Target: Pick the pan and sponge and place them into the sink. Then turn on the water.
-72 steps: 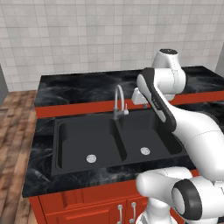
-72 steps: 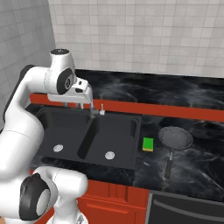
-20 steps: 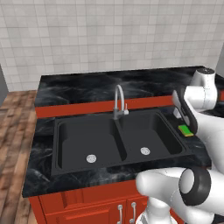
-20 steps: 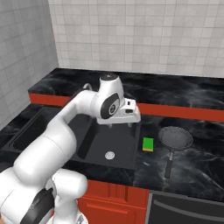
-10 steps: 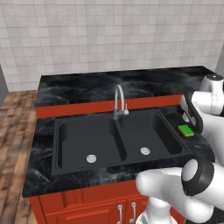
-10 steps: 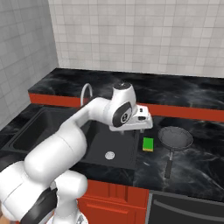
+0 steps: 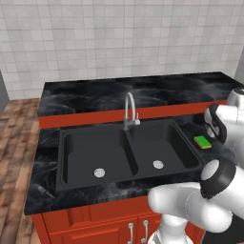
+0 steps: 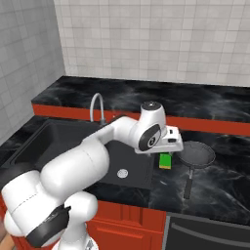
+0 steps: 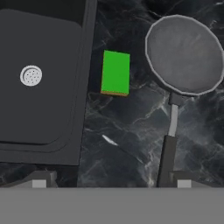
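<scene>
In the left base view we see the sink set in the dark desk, with the tap behind the divider and no stream running. The sponge lies on the desk just right of the sink. The arm has swung further right than a second ago, and its upper links now sit at the picture's right edge, beside the sponge; the base has not moved, since sink and tap stand where they did.

In the right base view the hand hangs over the right end of the sink, its claw above the sponge. A second ago it was over the right basin, nearer the tap; it has come closer to the sponge. The pan rests on the desk right of the sponge, handle pointing toward the desk's front edge.

In the hand view we look straight down. The sponge lies flat just beside the sink rim, and the pan is near it but apart, its handle running down toward us. Both fingers stand wide apart at the bottom, released and holding nothing.
</scene>
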